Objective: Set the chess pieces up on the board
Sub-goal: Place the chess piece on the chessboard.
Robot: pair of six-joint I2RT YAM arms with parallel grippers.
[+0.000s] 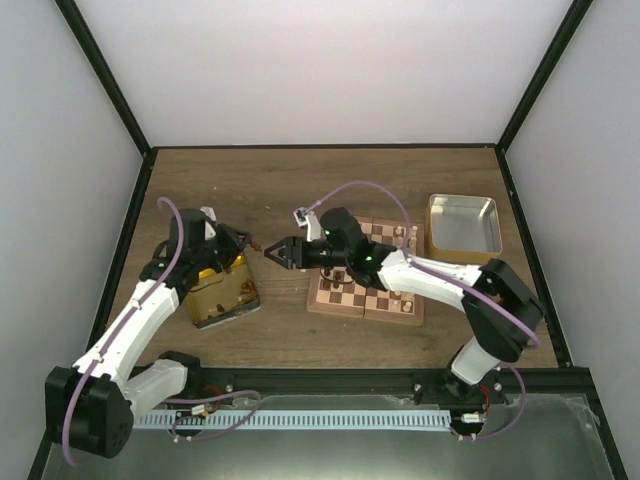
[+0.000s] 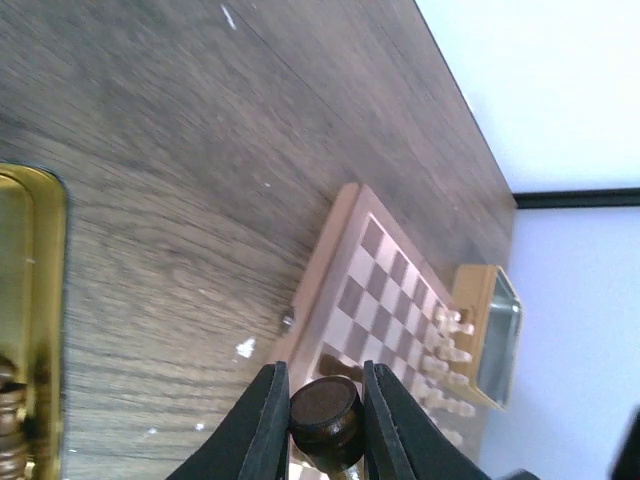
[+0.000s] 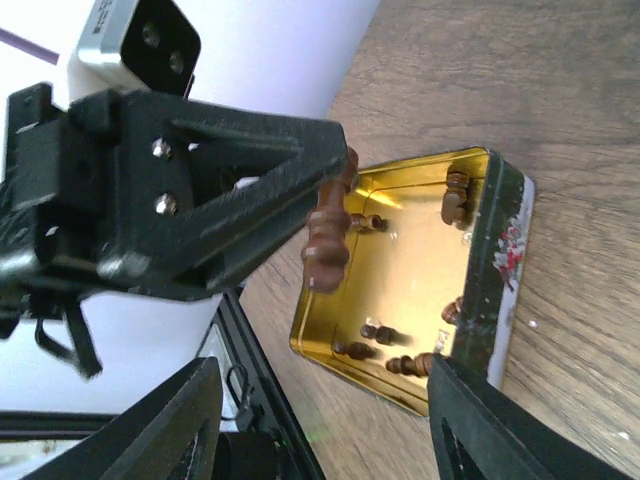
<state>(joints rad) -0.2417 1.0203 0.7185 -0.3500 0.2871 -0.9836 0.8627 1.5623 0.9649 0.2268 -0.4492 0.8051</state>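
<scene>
**Left gripper**: clenched on one dark brown chess piece. In the left wrist view both fingers press against the sides of the piece. The right wrist view shows the same piece at the tip of the left gripper, raised above the gold tin.

**Right gripper**: released. In the right wrist view its two fingers stand wide apart with nothing between them. In the top view it points left, toward the left gripper. The tips of the two grippers are close together. They do not touch.

**Location of the held piece**: off the board, in the air between the gold tin and the board, nearer the tin's far right corner.

**Board**: it lies flat on the table, right of centre. The right arm reaches across its left part. A row of cream pieces stands along its far right edge; the same row shows in the left wrist view.

**Gold tin**: it sits left of the board, open side up. Several dark pieces lie loose inside it.

**Silver tin**: it stands just beside the far right corner of the board.
</scene>
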